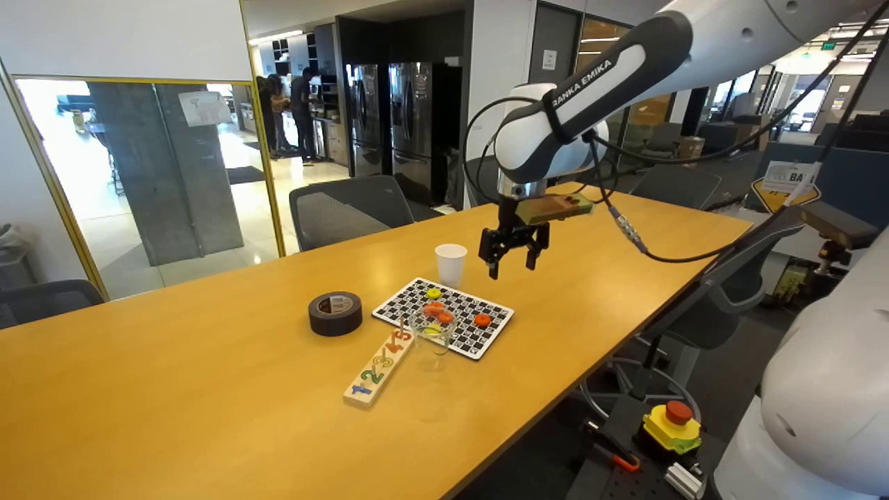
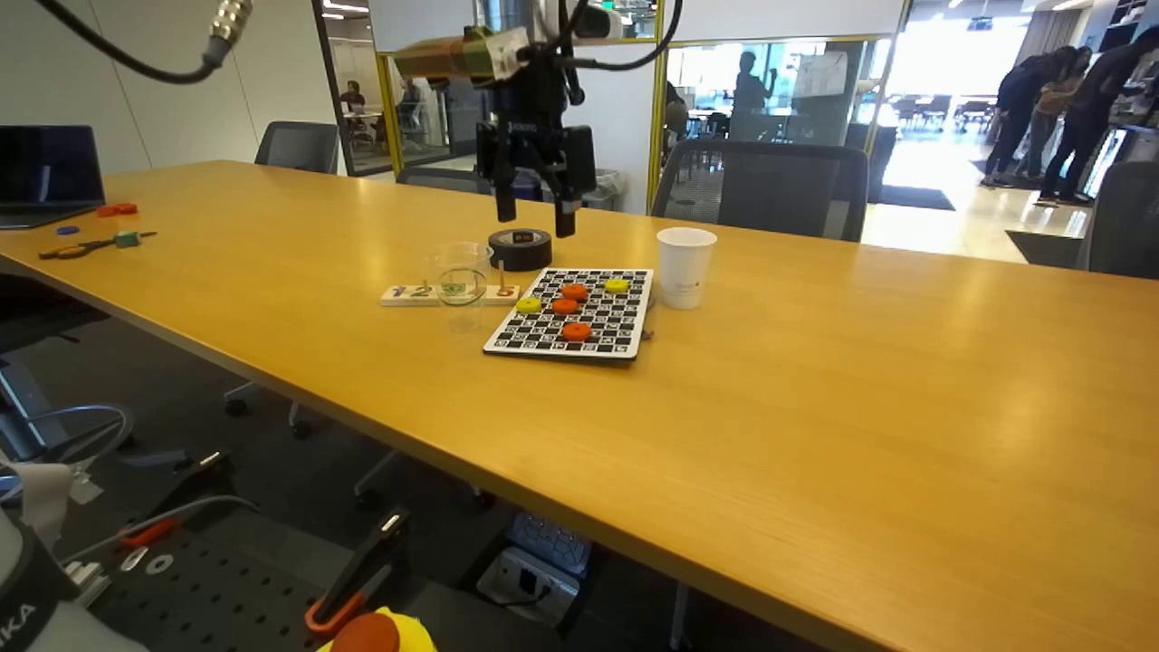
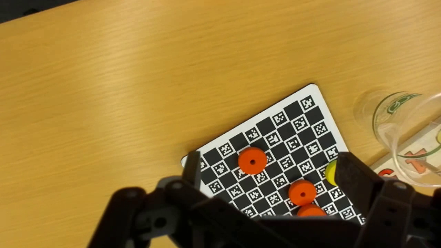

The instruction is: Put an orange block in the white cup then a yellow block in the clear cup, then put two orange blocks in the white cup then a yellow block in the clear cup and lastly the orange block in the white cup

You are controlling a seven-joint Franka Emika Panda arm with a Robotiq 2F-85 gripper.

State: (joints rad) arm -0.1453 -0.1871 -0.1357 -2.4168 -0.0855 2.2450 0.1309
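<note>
The gripper (image 1: 512, 267) hangs in the air above the surface (image 1: 243, 389), its two jaws spread wide with nothing between them. Five round blocks lie on the checkered marker board (image 3: 284, 162): a lone orange block (image 3: 252, 161) nearer one end, two more orange blocks (image 3: 303, 188) close together and perhaps touching, a yellow block (image 1: 433, 294) on the side of the white paper cup (image 1: 451, 265), and another yellow block (image 2: 529, 306) at the edge nearer the clear plastic cup (image 2: 464, 286). Both cups stand upright near the board, on opposite sides of it, the clear one beside the wooden number board (image 1: 380, 367). In the wrist view the clear plastic cup seems to hold no block; the floor of the white paper cup is hidden.

The task reads as four orange drops and two yellow ones. With three orange and both yellow blocks lying out, the count leans towards the first orange being in the white paper cup and a yellow for the clear plastic cup being the step in hand. It could also be the opening orange pick, since the lone orange block shows between the jaws in the wrist view.

For yellow, the piece nearer the clear plastic cup looks handier: a sideways shift, then a straight descent with the jaws astride its round edge, low enough to pinch but not to press on the board. For orange, mostly a careful descent over the lone orange block
</note>
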